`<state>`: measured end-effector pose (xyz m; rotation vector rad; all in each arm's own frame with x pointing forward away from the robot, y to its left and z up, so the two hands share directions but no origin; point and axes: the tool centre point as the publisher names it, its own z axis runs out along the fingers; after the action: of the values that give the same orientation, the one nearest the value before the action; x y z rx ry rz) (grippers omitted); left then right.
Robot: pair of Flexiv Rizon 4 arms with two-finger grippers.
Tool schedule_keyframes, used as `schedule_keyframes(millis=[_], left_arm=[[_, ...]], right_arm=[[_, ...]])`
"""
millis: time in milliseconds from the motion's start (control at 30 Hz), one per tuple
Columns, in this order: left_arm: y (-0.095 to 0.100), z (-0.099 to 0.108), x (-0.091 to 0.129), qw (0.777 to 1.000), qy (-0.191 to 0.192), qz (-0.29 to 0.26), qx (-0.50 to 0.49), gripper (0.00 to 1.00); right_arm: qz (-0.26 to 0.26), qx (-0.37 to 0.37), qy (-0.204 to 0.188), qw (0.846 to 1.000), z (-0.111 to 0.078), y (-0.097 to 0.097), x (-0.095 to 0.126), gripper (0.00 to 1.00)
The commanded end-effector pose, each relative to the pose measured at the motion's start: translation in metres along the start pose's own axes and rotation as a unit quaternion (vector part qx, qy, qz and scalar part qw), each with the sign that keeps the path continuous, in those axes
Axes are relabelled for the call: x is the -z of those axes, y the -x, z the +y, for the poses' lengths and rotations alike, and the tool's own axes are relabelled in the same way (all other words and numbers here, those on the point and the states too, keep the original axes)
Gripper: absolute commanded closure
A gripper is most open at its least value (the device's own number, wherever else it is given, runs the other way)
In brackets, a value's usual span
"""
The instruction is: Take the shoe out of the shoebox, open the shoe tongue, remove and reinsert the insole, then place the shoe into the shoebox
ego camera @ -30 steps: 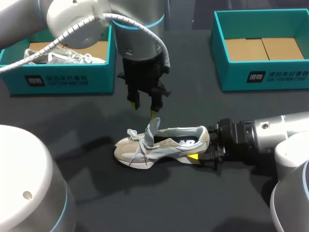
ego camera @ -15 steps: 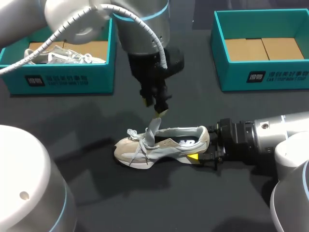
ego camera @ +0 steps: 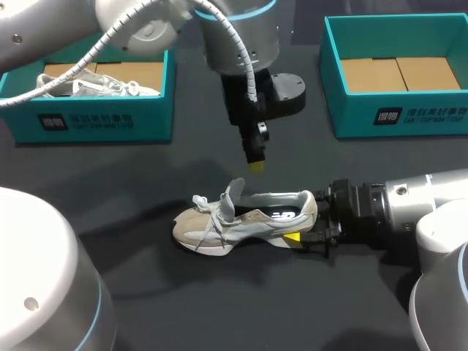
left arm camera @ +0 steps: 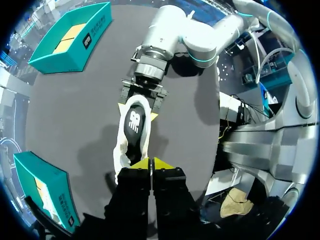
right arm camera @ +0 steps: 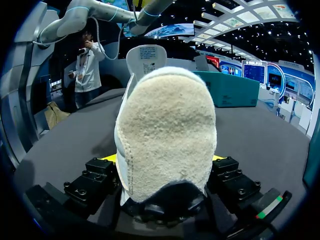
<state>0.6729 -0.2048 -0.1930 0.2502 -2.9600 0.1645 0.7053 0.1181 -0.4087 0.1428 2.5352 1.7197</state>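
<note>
A beige and white shoe lies on its sole on the dark table, toe toward my left, with its tongue standing up. My right gripper holds the heel, one yellow-tipped finger on each side; in the right wrist view the heel fills the gap of that gripper. My left gripper hangs above the shoe's opening, shut and empty. In the left wrist view the left gripper has its tips together over the shoe, whose dark insole shows, and the right gripper clasps the heel.
A teal shoebox at the back left holds another white shoe. A second teal shoebox at the back right shows only its cardboard floor. Both boxes stand well behind the shoe.
My left gripper has lifted off the tongue, swung right and turned, and its fingers have closed. The tongue stays upright. The right gripper and the shoe have not moved.
</note>
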Motion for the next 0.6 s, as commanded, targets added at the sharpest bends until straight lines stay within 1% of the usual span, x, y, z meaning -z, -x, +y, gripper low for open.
schedule_keyframes(millis=[33,400,433,500,567,600], left_arm=[[0.007,-0.015,-0.013,0.999,0.03,0.036,-0.006,1.0],[0.007,-0.015,-0.013,0.999,0.03,0.036,-0.006,1.0],[0.006,-0.015,-0.019,0.999,0.029,0.028,-0.012,1.0],[0.005,-0.018,-0.029,1.0,0.016,0.009,-0.013,1.0],[0.004,-0.02,-0.037,0.999,0.004,0.013,-0.031,1.0],[0.003,-0.02,-0.041,0.999,0.003,0.015,-0.041,1.0]], right_arm=[[-0.001,0.0,-0.001,1.0,-0.001,0.0,0.0,1.0],[-0.001,0.0,-0.001,1.0,-0.001,0.0,0.0,1.0],[-0.001,0.0,-0.001,1.0,-0.001,0.0,0.0,1.0],[-0.001,0.0,-0.001,1.0,-0.001,0.0,0.0,1.0],[-0.001,0.0,-0.001,1.0,-0.001,0.0,0.0,1.0],[-0.001,0.0,-0.001,1.0,-0.001,0.0,0.0,1.0]])
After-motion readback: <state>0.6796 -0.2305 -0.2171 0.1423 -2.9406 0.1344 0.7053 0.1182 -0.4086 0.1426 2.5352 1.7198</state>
